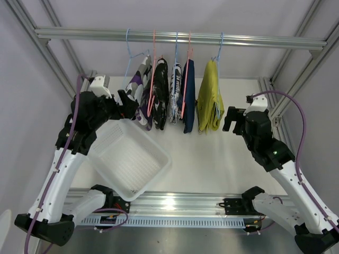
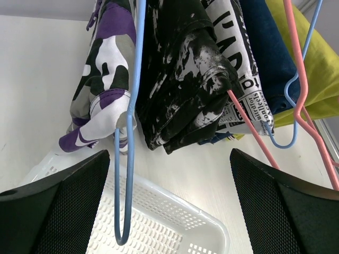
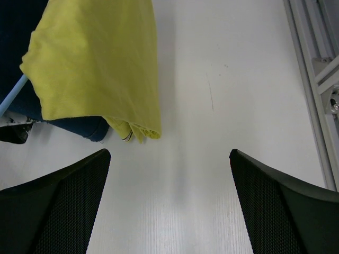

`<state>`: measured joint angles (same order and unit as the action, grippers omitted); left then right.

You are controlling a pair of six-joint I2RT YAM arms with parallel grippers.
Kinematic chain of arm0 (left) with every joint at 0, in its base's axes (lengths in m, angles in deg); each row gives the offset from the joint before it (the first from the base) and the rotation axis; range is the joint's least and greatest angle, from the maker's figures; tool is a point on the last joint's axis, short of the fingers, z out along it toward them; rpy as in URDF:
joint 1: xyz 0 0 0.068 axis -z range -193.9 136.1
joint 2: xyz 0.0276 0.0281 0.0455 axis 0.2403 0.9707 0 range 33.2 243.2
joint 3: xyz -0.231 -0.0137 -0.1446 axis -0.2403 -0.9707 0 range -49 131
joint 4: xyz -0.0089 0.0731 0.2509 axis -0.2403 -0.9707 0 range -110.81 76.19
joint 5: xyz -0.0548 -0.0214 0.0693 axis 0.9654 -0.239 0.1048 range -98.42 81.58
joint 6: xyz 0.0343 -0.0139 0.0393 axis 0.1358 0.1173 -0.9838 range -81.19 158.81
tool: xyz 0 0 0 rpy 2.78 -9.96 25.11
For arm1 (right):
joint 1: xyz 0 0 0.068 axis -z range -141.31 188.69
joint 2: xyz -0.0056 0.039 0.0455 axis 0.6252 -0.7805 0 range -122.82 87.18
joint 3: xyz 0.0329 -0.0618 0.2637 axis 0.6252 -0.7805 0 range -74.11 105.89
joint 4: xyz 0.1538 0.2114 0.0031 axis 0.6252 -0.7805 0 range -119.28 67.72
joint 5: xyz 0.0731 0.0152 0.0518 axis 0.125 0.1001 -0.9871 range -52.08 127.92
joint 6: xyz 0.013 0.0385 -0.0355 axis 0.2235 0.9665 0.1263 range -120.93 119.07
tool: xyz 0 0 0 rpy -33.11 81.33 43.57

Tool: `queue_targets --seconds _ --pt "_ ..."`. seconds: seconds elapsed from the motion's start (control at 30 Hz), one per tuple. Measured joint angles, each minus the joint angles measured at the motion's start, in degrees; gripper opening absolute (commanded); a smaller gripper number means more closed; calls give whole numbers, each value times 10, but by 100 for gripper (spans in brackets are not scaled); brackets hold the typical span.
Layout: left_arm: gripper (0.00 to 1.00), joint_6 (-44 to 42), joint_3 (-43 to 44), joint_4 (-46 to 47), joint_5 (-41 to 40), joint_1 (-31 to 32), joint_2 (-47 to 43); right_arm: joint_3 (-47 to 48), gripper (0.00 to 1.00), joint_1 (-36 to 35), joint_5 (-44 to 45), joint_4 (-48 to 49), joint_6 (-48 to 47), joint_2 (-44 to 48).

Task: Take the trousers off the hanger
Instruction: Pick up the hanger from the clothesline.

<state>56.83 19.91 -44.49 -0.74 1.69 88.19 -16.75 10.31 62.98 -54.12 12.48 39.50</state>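
Five pairs of trousers hang side by side from the rail (image 1: 180, 38) above the table (image 1: 222, 159), all still on hangers. From your left arm's side across, you have the purple-white-black patterned pair (image 2: 106, 79), the black pair with white speckles (image 2: 180, 79), the white pair with black print (image 2: 238, 63), the plain navy pair (image 1: 189, 95) and the plain yellow pair (image 3: 100, 58); each pair touches or nearly touches the next one.

Your left claw (image 2: 169, 159) stands wide with nothing between its fingers; it sits close in front of the patterned and black pairs, over the far corner of the white basket (image 1: 130, 159). In the left wrist view a blue hanger (image 2: 132, 132) runs down along the patterned pair, its lower loop hanging over the basket; a pink hanger (image 2: 254, 132) slants out from under the fold of the black pair.

Your right claw (image 3: 169, 159) is equally wide and holds nothing; it hovers over bare table just to the right of the yellow pair, apart from the cloth; the yellow pair's lower edge lies to the upper left in the right wrist view, with the navy pair behind it.
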Motion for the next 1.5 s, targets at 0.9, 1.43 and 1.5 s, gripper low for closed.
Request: queue_targets --seconds 0.9,1.43,1.5 --pt "99 30 -32 25 -183 0 -104 -11 100 0 -63 18 -3 7" --pt "99 29 -43 36 -160 0 -90 22 100 26 -110 33 14 -41" --pt "99 29 -43 36 -158 0 -88 47 99 27 -106 31 9 -51"
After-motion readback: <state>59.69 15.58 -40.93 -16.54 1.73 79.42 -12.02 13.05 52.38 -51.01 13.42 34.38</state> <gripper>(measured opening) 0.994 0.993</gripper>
